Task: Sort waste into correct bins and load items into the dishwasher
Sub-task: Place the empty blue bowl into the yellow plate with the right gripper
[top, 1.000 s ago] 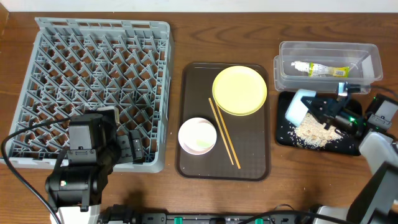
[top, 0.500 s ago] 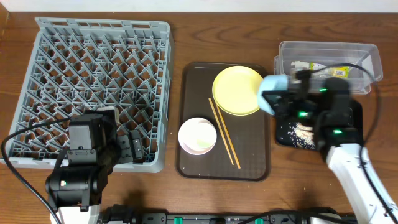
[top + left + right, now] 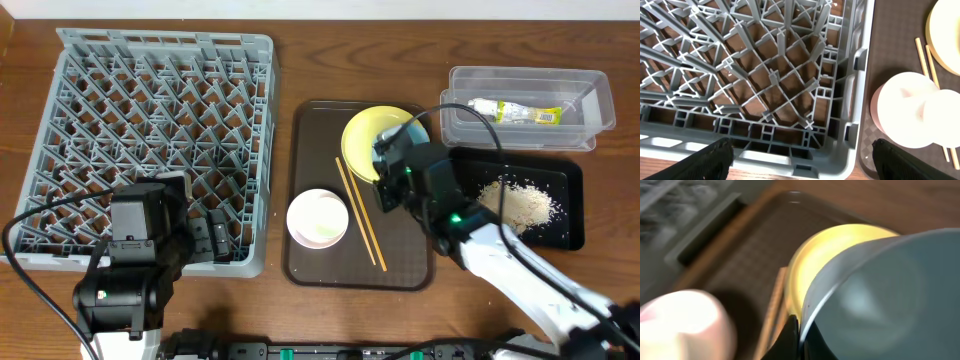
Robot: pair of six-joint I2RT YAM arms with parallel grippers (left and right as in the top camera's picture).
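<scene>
Right fingers [image 3: 790,334] clamp a pale-blue plastic cup [image 3: 880,295] over the round yellow plate [image 3: 358,140]; we judge the grey lattice dishwasher rack [image 3: 160,37] lies leftward. Left fingers [image 3: 715,157] spread, empty.

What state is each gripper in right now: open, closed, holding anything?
Left gripper: open, empty, above the dish rack.
Right gripper: closed on the blue cup, over the yellow plate.

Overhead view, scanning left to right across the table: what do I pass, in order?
Dish rack → white bowl → chopsticks → black tray holding spilled rice.
</scene>
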